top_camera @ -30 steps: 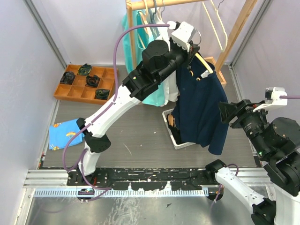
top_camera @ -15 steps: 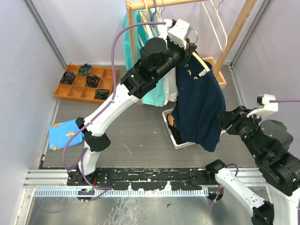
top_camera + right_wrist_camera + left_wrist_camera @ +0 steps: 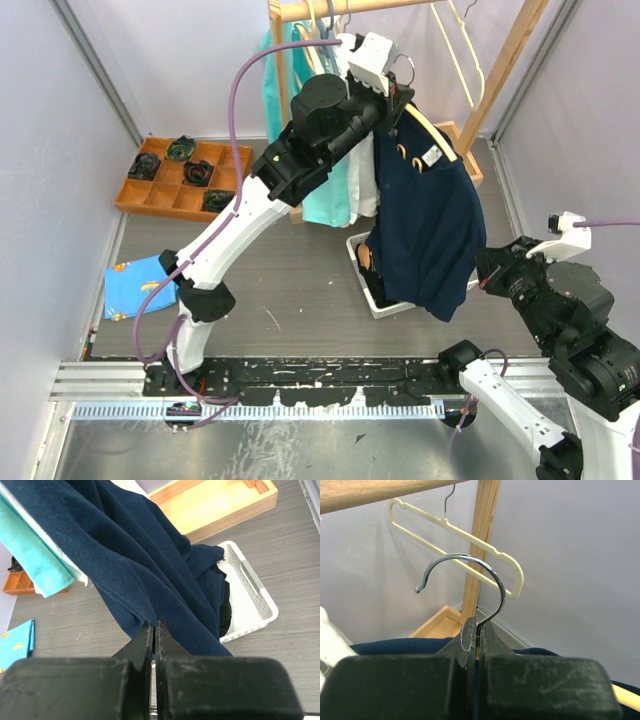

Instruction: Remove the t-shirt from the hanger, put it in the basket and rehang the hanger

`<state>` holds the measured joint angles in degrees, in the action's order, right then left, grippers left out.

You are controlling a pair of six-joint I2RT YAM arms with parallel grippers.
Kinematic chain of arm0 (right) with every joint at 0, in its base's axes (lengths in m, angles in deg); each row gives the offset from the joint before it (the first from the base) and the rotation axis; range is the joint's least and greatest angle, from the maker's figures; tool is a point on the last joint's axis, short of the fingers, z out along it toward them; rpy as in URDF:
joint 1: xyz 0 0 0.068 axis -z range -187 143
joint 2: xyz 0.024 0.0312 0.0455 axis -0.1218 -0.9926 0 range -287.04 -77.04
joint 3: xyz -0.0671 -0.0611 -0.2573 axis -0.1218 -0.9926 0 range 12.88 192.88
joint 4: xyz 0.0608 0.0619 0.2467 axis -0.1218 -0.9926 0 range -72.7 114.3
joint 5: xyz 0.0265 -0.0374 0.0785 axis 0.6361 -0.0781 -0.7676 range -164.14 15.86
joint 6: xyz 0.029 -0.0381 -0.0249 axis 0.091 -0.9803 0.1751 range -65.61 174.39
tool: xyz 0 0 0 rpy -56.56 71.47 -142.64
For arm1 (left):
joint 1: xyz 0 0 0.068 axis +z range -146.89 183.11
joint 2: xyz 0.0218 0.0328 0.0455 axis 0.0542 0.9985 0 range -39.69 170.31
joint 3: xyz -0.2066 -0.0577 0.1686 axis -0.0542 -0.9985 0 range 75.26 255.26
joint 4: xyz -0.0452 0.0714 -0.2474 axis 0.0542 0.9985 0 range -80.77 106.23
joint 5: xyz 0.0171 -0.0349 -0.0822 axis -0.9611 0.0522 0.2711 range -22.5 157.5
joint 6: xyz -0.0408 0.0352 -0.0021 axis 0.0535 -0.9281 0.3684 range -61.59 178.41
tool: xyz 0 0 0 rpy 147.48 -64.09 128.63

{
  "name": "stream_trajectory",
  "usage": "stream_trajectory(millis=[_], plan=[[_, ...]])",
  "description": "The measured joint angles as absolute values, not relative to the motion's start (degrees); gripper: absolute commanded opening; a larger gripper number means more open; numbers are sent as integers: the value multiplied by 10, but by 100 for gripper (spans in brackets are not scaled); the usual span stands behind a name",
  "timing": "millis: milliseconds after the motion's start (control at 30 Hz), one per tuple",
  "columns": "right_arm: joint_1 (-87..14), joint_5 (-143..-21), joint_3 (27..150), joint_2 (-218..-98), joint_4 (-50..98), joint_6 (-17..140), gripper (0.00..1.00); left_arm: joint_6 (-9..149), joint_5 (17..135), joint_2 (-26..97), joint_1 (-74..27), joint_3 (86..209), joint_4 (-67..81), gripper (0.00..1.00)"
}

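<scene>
Found left hand [image 3: 475, 641] clamped shut on the thin chrome neck of the hanger [image 3: 460, 556], with the round hook curling just above. Noted navy t-shirt [image 3: 135, 555] draped on that hanger below the hand: fine knit, hanging in soft folds. Found right hand [image 3: 154, 632] pinched shut on the shirt's side edge. Recorded white slotted plastic basket [image 3: 255, 597] beyond right hand, on grey wood-grain surface [image 3: 295, 570].
</scene>
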<state>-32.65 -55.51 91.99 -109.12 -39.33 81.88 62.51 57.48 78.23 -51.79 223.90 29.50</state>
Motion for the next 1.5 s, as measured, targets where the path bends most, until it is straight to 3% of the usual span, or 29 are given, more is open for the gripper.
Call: stream_trajectory(millis=[400, 1500], plan=[[-326, -528, 890, -1103, -471, 922, 1, 656, 574, 782, -505, 2239, 288, 0], [-326, -570, 711, -1043, -445, 1016, 1, 673, 570, 782, -503, 2239, 293, 0]])
